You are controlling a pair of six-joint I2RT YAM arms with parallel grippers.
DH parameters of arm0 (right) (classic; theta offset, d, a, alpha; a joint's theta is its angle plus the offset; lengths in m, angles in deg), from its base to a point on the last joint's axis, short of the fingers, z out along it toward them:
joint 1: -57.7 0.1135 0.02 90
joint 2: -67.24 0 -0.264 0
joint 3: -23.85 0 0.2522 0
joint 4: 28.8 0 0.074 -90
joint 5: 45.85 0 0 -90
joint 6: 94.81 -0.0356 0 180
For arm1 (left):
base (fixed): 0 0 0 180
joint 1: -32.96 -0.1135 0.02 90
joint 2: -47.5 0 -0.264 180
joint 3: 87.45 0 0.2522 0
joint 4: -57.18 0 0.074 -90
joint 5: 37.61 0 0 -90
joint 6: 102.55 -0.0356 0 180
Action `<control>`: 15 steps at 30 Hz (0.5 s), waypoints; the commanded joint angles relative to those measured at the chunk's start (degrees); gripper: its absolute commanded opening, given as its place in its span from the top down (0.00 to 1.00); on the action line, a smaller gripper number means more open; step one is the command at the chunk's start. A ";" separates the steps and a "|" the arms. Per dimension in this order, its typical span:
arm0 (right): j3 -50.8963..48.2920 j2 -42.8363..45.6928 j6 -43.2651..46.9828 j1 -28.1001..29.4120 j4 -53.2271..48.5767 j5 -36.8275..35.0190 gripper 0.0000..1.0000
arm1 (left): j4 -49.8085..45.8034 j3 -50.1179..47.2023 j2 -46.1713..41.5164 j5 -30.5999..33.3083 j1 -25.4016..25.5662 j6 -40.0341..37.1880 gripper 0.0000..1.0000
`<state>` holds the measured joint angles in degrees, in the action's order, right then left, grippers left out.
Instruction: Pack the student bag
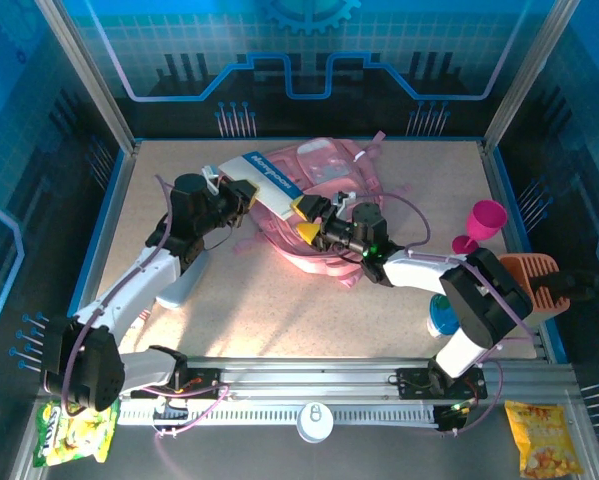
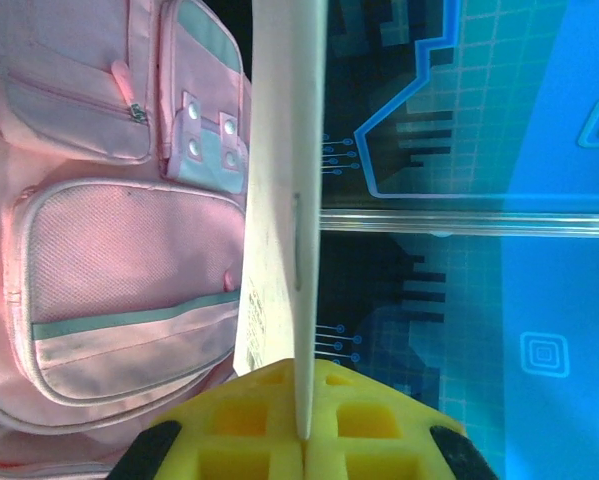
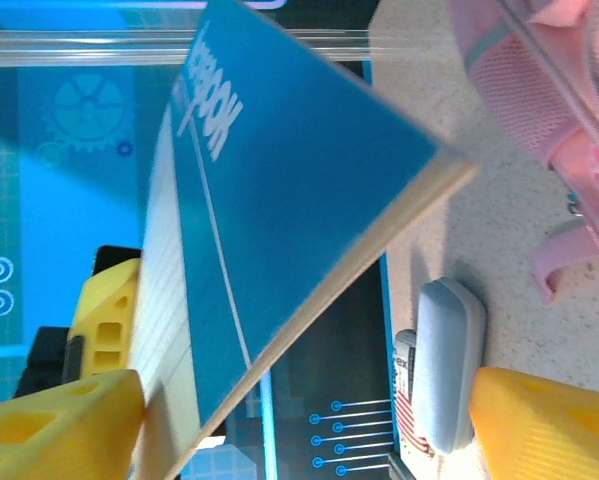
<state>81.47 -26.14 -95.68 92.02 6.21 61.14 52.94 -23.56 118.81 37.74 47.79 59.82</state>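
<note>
Starting on the left: the left gripper has its jaws clamped on one end of the notebook. In the left wrist view the book is edge-on, pinched between the yellow pads. It looks lifted off the counter, blue cover up, free end reaching toward the bag.

Next over, the right gripper sits at the book's right-hand corner with its jaws wide apart, straddling that corner. One yellow finger looks to be against the pages and the other is well clear, so there's no grip there.

My read is that the step in hand is feeding the notebook into the bag, with the right arm helping. To do it well, don't loosen the left until the right has closed squarely on the whole corner, not just a few pages. Then slide the book in flat along the bag's length, not across it.

The bag itself is mid-counter toward the far side, lying flat with its front pockets up. Its long axis runs roughly near-to-far, drifting a bit right at the near end. A loop pokes out at the far end, so I'd guess the top points away from the arms. The arms cover the middle though, so I can't tell where the open zip is.
</note>
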 commanded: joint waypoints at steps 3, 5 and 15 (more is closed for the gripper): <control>1.43 -1.09 -1.33 0.22 7.22 -0.79 0.22 | 2.88 -0.73 0.10 -1.57 0.11 1.27 1.00; 1.71 -1.32 -1.20 0.04 7.06 -0.58 0.27 | 2.96 -0.87 0.07 -1.91 0.12 1.36 1.00; 3.43 1.39 4.09 -1.18 -0.54 0.30 0.78 | -1.65 -0.87 -1.19 -2.27 0.11 -2.51 0.88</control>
<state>83.50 -26.82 -95.09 91.56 8.77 61.27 52.83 -24.35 118.81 36.88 47.79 60.22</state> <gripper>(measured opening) 0.251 0.099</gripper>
